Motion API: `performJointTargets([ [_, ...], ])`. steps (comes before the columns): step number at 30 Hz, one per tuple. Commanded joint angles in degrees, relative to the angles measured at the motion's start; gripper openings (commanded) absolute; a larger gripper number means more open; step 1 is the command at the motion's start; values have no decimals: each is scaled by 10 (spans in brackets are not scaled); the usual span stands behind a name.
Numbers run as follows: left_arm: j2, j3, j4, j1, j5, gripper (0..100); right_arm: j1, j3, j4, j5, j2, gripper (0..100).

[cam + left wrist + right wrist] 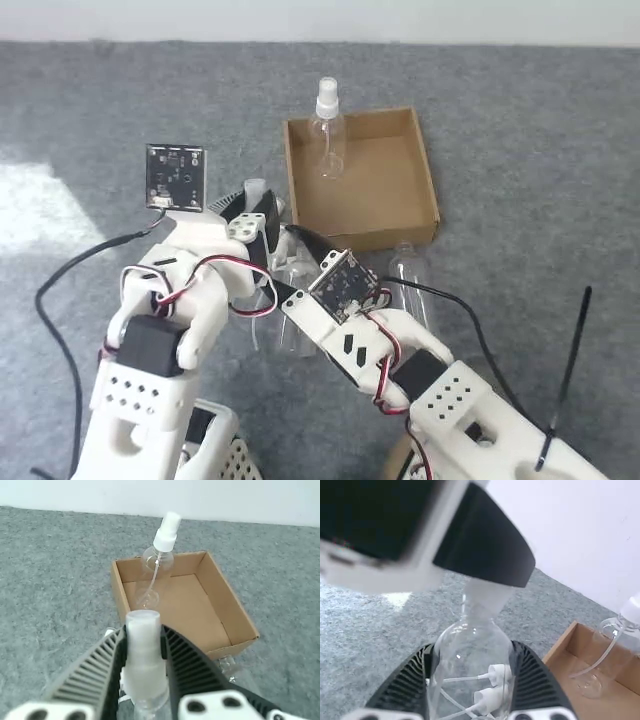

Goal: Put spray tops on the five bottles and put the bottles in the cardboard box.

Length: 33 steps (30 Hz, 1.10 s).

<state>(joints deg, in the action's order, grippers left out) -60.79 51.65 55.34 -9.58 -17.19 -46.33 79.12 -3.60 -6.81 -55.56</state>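
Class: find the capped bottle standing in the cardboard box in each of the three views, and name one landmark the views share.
High view: the capped bottle stands in the far left corner of the cardboard box.
Left wrist view: it stands in the box's far corner, beyond the spray top in the left pincer.
Right wrist view: it stands in the box, past the held bottle.
Shared landmark: the cardboard box.

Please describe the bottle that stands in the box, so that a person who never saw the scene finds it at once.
Find the open cardboard box in the middle of the grey carpet. In its far left corner stands a clear bottle. It alone is inside the box, with a white spray top on; the other bottles are outside it.
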Motion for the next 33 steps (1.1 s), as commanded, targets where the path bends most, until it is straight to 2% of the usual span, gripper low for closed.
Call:
performJointTargets([
  [1,0,-5,17,3,6,10,30,-16,-29,5,-28,6],
  [6,-1,-21,19,5,11,26,30,-16,-28,5,-26,6],
  [12,-1,-44,20,6,11,150,30,-16,-28,4,-25,6],
  [16,-1,-88,60,5,38,197,30,-15,-27,4,-23,6],
  [25,-1,-189,129,9,36,214,29,-15,-6,4,-26,6],
  [28,-19,-200,136,46,36,214,29,-16,2,4,-25,6],
  [33,-127,-168,134,147,40,213,30,-33,35,4,-24,6],
])
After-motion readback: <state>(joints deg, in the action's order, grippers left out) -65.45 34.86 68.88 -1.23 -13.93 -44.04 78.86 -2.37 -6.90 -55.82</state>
